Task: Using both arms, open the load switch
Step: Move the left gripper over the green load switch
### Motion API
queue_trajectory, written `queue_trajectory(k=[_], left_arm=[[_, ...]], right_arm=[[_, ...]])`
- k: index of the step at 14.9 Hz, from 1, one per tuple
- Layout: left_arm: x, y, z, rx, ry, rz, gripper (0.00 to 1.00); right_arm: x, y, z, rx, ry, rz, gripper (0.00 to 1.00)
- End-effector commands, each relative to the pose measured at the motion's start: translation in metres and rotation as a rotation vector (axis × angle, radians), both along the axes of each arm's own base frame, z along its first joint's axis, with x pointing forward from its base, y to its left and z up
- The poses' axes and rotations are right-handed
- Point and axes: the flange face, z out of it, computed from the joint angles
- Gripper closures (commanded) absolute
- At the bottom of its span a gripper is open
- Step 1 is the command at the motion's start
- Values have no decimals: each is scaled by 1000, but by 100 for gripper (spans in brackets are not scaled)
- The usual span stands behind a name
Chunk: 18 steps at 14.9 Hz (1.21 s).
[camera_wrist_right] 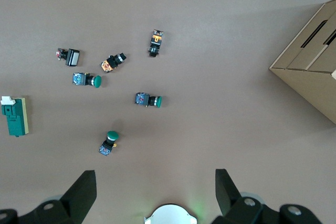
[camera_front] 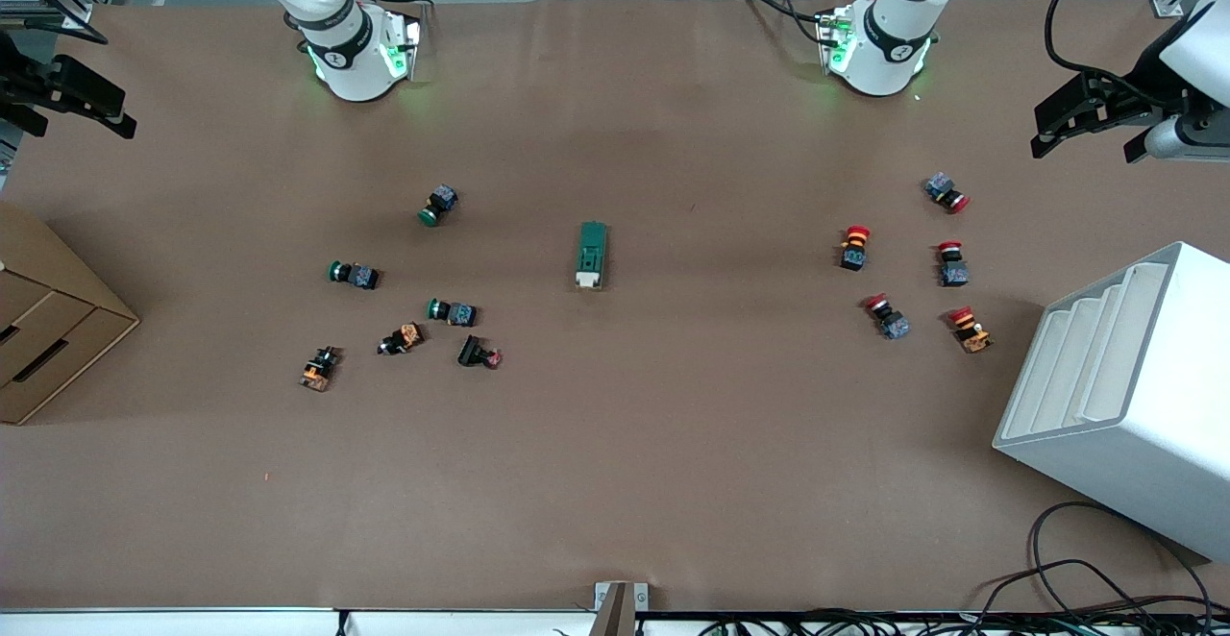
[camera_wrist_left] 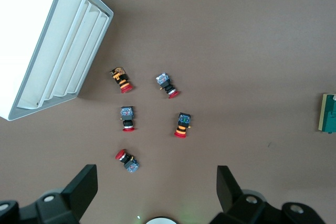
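You are looking at the load switch (camera_front: 592,255), a dark-green block with a white lever end, lying mid-table between green push buttons (camera_front: 440,205) and red push buttons (camera_front: 854,247). No writing is reading legibly. The left gripper (camera_front: 1091,125) and right gripper (camera_front: 67,98) are hanging open at the table's ends.

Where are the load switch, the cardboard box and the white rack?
load switch (camera_front: 592,254), front view, green body.
cardboard box (camera_front: 48,329), front view, its side.
white rack (camera_front: 1143,415), front view, its outer wall.
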Motion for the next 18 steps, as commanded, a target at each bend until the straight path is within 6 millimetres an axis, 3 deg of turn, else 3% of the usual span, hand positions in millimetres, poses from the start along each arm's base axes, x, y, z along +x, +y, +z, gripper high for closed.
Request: queue_trajectory(k=[1, 5, 8, 13, 18], left_arm=[[2, -1, 5, 16, -9, -1, 0], [13, -12, -2, 3, -7, -19, 0], [25, -67, -9, -23, -92, -89, 0], [37, -199, -68, -79, -144, -16, 0], [-6, -365, -172, -44, -202, 128, 0]], right_arm=[[-6, 1, 4, -5, -6, -15, 0], [-6, 2, 4, -5, -3, -12, 0], [-6, 2, 4, -6, -5, -4, 0], [-4, 1, 4, 0, -16, 53, 0], [-3, 0, 3, 34, -18, 46, 0]])
